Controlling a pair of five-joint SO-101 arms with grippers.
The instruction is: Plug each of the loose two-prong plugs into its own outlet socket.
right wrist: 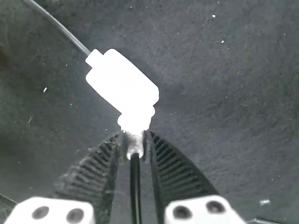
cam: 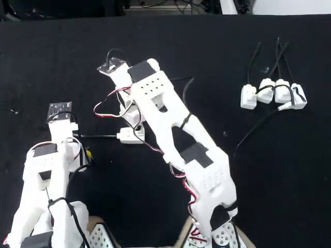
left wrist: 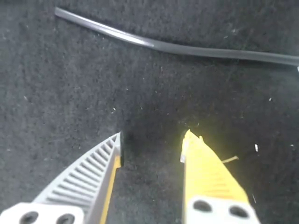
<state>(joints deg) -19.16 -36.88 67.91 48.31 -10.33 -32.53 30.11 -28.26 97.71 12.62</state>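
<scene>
A white plug body [right wrist: 122, 86] lies on the black mat, with a thin black cable leaving its far end. My right gripper [right wrist: 134, 142] is shut on the narrow white neck at its near end, and a black cord runs back between the fingers. In the high view the same white piece [cam: 130, 136] sits under the right gripper [cam: 134, 125], and its cable [cam: 98, 136] stretches toward the left arm. My left gripper [left wrist: 153, 135] hangs open over bare mat with nothing between its fingers; the black cable [left wrist: 177, 46] crosses beyond it. The left gripper [cam: 83, 154] stands at the lower left.
Several white plugs and sockets [cam: 274, 93] with black cables sit grouped at the right of the mat. Red and white servo wires [cam: 106, 106] loop beside the right arm. The black mat [cam: 217, 46] spreads wide between the arms and that group.
</scene>
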